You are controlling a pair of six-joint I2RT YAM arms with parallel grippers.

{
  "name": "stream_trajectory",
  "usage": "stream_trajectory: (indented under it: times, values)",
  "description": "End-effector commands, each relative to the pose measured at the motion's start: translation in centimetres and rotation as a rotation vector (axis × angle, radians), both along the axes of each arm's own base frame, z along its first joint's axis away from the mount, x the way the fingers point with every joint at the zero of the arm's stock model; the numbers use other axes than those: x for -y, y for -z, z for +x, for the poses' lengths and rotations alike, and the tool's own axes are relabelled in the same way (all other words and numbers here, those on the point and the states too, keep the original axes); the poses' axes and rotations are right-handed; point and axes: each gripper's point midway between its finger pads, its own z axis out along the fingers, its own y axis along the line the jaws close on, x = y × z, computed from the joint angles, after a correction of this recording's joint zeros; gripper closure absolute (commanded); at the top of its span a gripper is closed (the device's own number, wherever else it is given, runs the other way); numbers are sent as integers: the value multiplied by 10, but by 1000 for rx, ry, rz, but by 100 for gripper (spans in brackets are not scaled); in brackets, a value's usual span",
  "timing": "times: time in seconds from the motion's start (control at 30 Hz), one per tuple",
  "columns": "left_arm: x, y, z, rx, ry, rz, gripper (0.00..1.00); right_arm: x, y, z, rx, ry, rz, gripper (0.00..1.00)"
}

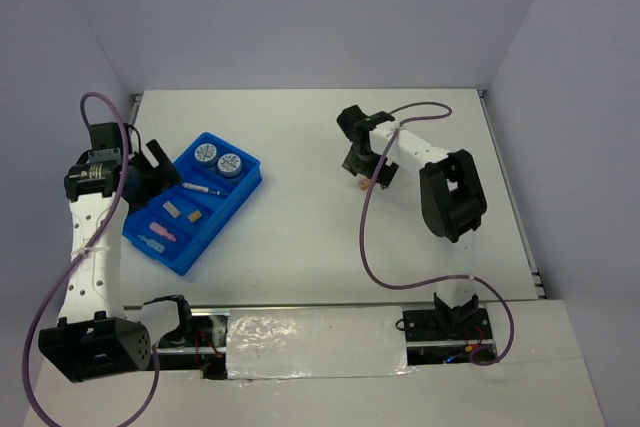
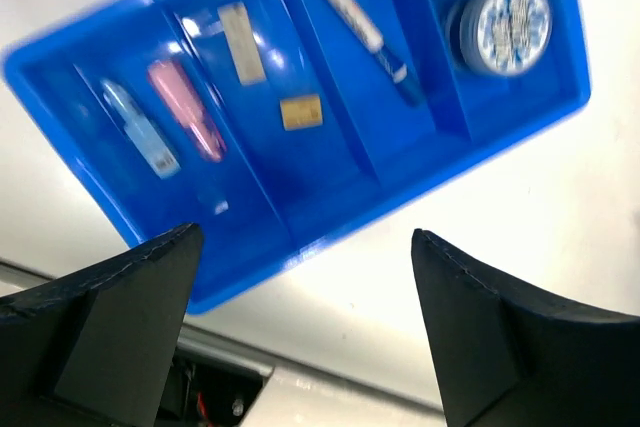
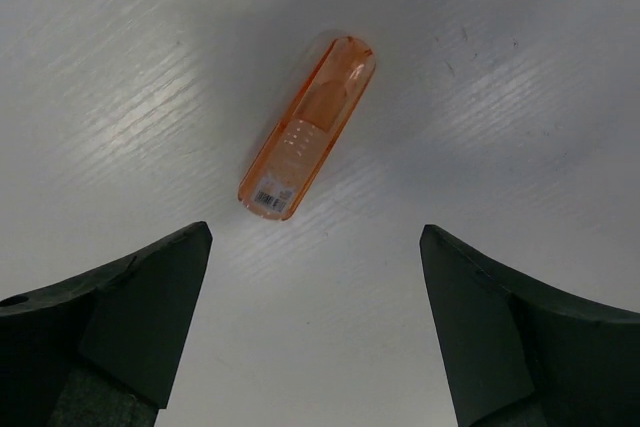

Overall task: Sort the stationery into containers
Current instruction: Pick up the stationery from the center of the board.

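Note:
The bright blue divided tray [image 1: 243, 185] sits at the left and also shows in the left wrist view [image 2: 520, 127]. It holds two blue-white discs [image 2: 513, 13], a pen [image 2: 365, 29], a grey block [image 2: 242, 43], a tan block [image 2: 301, 112], a pink capsule [image 2: 186, 110] and a light-blue capsule [image 2: 140, 129]. My left gripper [image 2: 305, 233] is open and empty, above the tray's edge. An orange capsule [image 3: 307, 128] lies alone on the white table [image 1: 368, 185]. My right gripper [image 3: 315, 229] is open and empty, just above and short of it.
The right arm's purple cable [image 1: 365, 237] loops across the table's right half. A metal rail with foil tape [image 1: 315, 339] runs along the near edge. White walls close in the table on three sides.

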Motion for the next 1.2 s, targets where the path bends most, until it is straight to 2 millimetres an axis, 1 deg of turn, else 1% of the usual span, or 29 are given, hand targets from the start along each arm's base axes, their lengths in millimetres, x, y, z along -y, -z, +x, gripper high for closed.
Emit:
stream_trajectory:
  times: [0.0, 0.03, 0.07, 0.17, 0.2, 0.27, 0.3, 0.37, 0.4, 0.47, 0.5, 0.53, 0.57, 0.6, 0.67, 0.7, 0.73, 0.77, 0.8, 0.83, 0.87, 0.9, 0.93, 0.97, 1.0, 1.03, 1.07, 1.1, 1.17]
  values:
    - [17, 11, -14, -55, 107, -23, 1, 15, 11, 0, -16, 135, -25, 7]
    - [18, 12, -15, -51, 112, -21, 1, 13, 15, 5, 2, 136, -5, 10]
    - [21, 16, -18, -52, 124, -27, 1, 10, 26, 6, -3, 132, 23, 13]
    - [33, 18, -20, -43, 172, -46, 1, 3, 43, 7, -11, 98, 71, 14]
    - [37, 20, -20, -44, 188, -55, 1, 0, 45, 14, 14, 81, 82, 16]
    - [43, 20, -19, -44, 215, -68, 1, 0, 52, 11, -1, 76, 90, 20]
    - [44, 19, -19, -42, 222, -69, 1, -3, 55, 10, -13, 68, 109, 32]
    - [46, 17, -18, -39, 231, -70, 1, -2, 65, 2, -47, 69, 107, 41]
    - [47, 16, -18, -38, 230, -71, 1, -3, 67, -1, -52, 67, 114, 50]
    - [52, 11, -16, -31, 243, -88, 1, -7, 74, -12, -70, 45, 149, 63]
    - [55, 6, -14, -19, 253, -95, 1, -12, 71, -6, -39, 18, 176, 72]
    - [57, 5, -13, -20, 258, -101, 1, -14, 69, -9, -34, -12, 174, 75]
    - [64, 4, -12, -18, 277, -118, 1, -17, 63, -14, -15, -52, 176, 77]
    - [68, 3, -10, -11, 290, -134, 0, -27, 55, -4, 46, -105, 200, 82]
    - [79, 2, -6, -1, 324, -174, 1, -43, 50, -13, 65, -279, 219, 82]
    - [93, -1, -2, 28, 372, -232, 1, -60, 28, -2, 159, -421, 251, 83]
    - [101, -3, 0, 40, 395, -263, 1, -73, 19, -5, 184, -512, 283, 83]
    - [111, -5, 2, 52, 409, -304, 1, -101, 14, -25, 176, -657, 386, 83]
    - [125, -13, 7, 98, 456, -372, 1, -120, -16, -26, 275, -814, 417, 82]
    - [134, -18, 9, 123, 478, -412, 1, -130, -22, -41, 285, -902, 443, 82]
    - [142, -17, 10, 123, 459, -476, 1, -161, -54, -68, 343, -1072, 550, 82]
    - [152, -23, 10, 141, 483, -544, 1, -173, -67, -85, 371, -1198, 574, 81]
    - [156, -30, 17, 180, 488, -567, 1, -183, -78, -101, 387, -1276, 612, 81]
    - [164, -33, 17, 178, 472, -626, 1, -199, -96, -129, 403, -1390, 662, 81]
    - [170, -44, 23, 233, 491, -641, 1, -207, -106, -140, 413, -1433, 683, 81]
    - [172, -50, 26, 246, 469, -673, 1, -213, -114, -150, 417, -1466, 713, 81]
    - [182, -56, 24, 256, 499, -687, 1, -220, -123, -159, 424, -1493, 747, 81]
    - [186, -61, 26, 266, 508, -697, 1, -229, -130, -170, 419, -1502, 781, 81]
    - [192, -67, 27, 268, 522, -712, 1, -241, -150, -179, 439, -1502, 878, 80]
